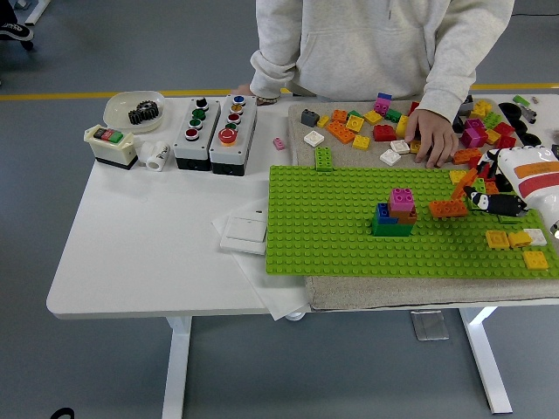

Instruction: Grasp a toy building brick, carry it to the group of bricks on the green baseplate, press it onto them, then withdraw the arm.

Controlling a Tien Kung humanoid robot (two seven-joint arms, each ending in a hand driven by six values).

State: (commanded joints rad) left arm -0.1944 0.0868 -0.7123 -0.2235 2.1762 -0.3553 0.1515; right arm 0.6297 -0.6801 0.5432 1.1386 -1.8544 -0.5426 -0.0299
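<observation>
My right hand (500,194), at right of frame, grips a small orange plastic brick (469,177); carrying it to the stacked bricks (396,212) on the green baseplate (332,227), pressing and withdrawing remain.

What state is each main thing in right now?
Right hand: over the baseplate's right edge, fingers at an orange brick.
Brick stack: upright on the green baseplate.
Person's hand: resting on the loose bricks.

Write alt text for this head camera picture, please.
A robot's right hand reaches in from the right over a green baseplate, carrying an orange brick toward a small stack of bricks. A person's hand rests among loose bricks behind.
</observation>
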